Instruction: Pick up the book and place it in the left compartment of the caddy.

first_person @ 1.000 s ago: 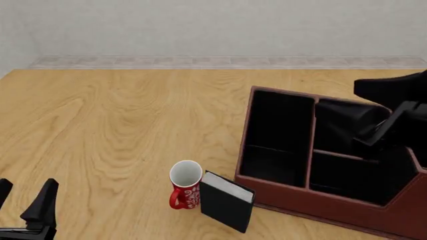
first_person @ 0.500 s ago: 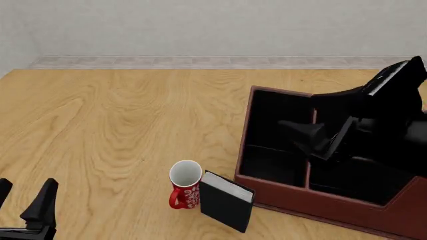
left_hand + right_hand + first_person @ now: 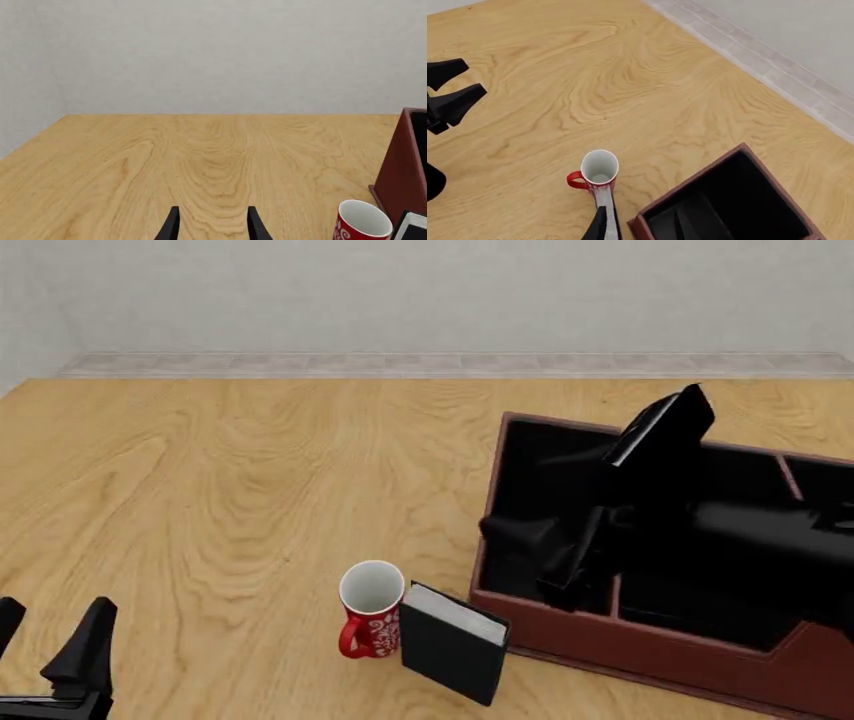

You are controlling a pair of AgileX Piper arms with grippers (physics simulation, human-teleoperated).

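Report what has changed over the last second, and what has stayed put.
The right arm has swung in from the front view's right edge, leftward across the caddy, so the right gripper now hangs above the left compartment, nearer the book. It holds nothing. The book, the mug and the left gripper have not moved.

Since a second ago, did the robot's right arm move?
Yes. The right gripper has swung left across the caddy, from its right edge to over its left side, nearer the book. The caddy stayed put.
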